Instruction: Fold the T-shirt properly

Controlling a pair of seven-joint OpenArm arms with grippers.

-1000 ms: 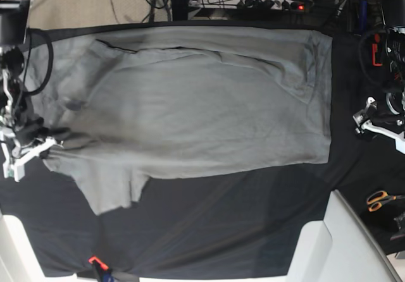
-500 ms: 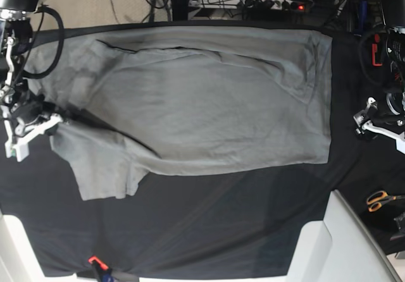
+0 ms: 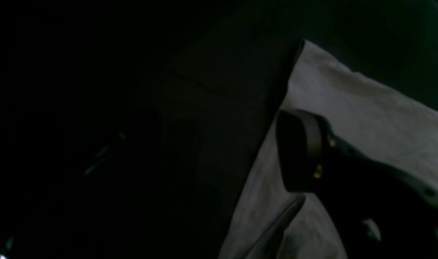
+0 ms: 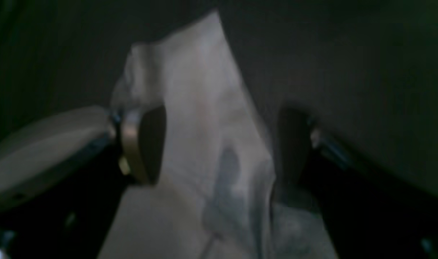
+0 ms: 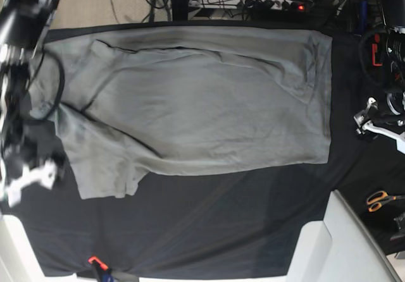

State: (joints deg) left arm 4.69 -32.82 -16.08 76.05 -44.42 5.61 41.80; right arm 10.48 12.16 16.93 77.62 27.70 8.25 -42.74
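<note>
both grippers [image 4: 219, 144] [image 3: 219, 154] gape, gripping nothing — t-shirt [image 5: 202, 98] blurred, left one's second finger lost in dark

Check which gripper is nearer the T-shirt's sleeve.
Right. The right gripper sits just beside the sleeve of the T-shirt; the left gripper is off the hem side.

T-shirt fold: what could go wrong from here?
1. The right gripper is open, but no T-shirt fabric lies between its fingers; closing at this height would grip nothing.
2. The sleeve lies creased and skewed, so the next fold may lock in wrinkles.
3. The left gripper sits beside the hem; a late grasp could leave the fold uneven.
</note>
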